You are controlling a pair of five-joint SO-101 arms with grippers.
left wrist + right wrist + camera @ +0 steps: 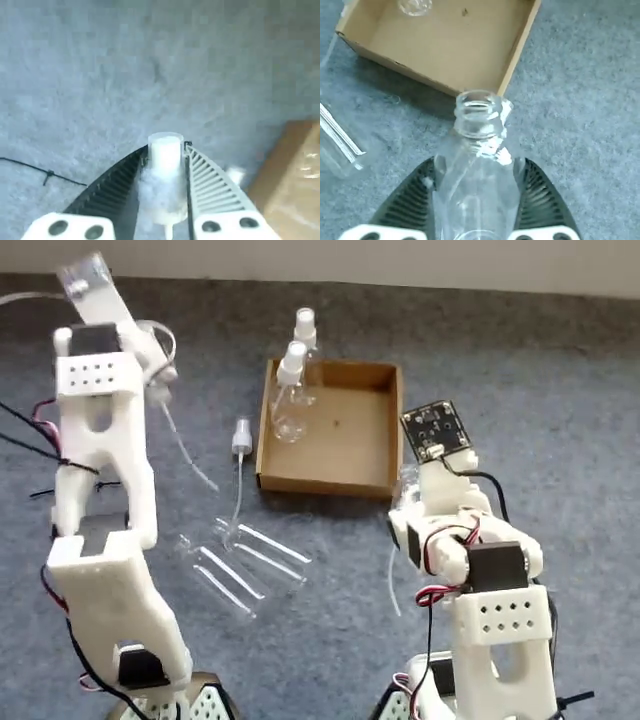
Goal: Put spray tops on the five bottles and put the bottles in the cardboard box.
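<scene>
Cardboard box [352, 435], 2 capped bottles [289, 400] inside

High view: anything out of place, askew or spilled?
Nothing looks spilled or damaged. Two bottles lie on their sides on the carpet in front of the cardboard box, and a loose spray top lies beside the box. This looks like unfinished work rather than a fault.

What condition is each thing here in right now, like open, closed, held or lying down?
Left gripper: shut on a spray top.
Right gripper: shut on an uncapped bottle.
Cardboard box: open, upright.
Two capped bottles: standing in the box's corner.
Loose spray top: lying on the carpet, unattached.
Two bare bottles: lying on their sides, no tops.
</scene>
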